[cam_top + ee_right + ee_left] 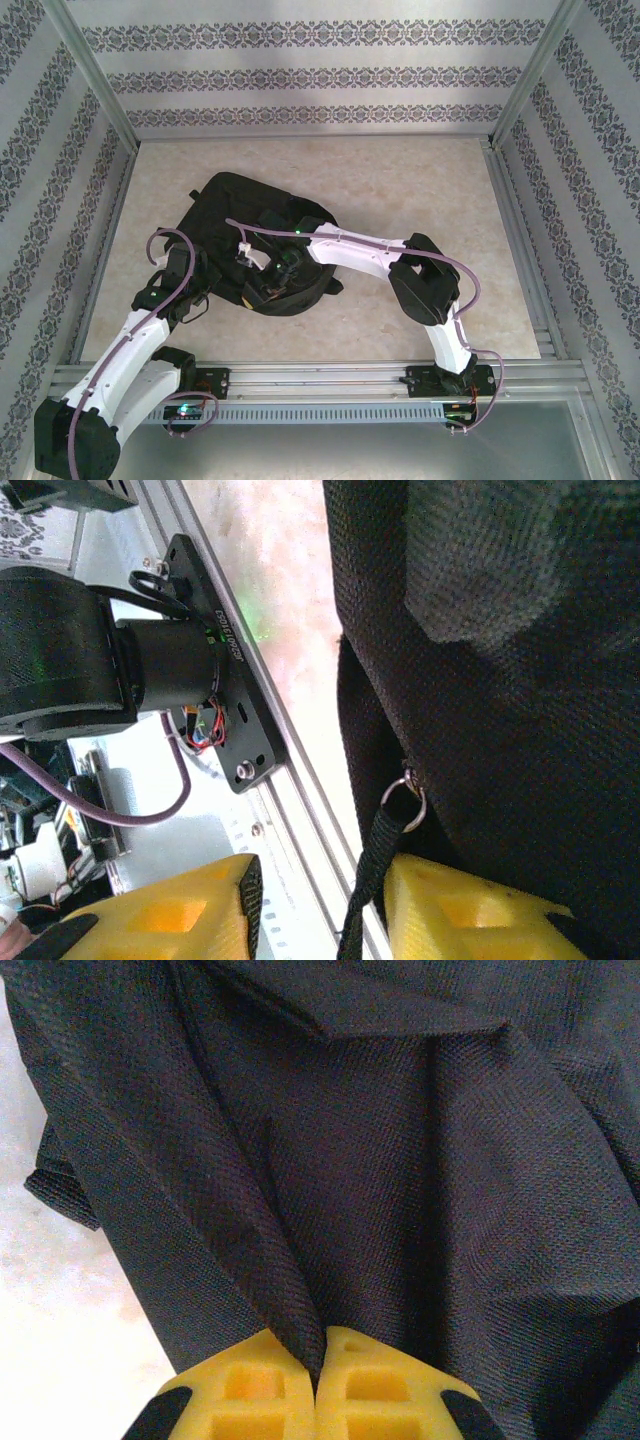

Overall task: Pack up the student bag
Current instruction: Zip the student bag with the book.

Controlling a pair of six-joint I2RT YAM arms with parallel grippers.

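Resting on one table (420, 180), one student bag (240, 205)

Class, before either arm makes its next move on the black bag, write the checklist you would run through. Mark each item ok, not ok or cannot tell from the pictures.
1. Left hand is shut on a fold of the bag: ok.
2. Right hand is open, ready to close: ok.
3. Zip strap hangs in that hand's open gap, not gripped: ok.
4. Bag lies on the table, away from its edges: ok.
5. Bag's mouth is open wide enough for packing: cannot tell.
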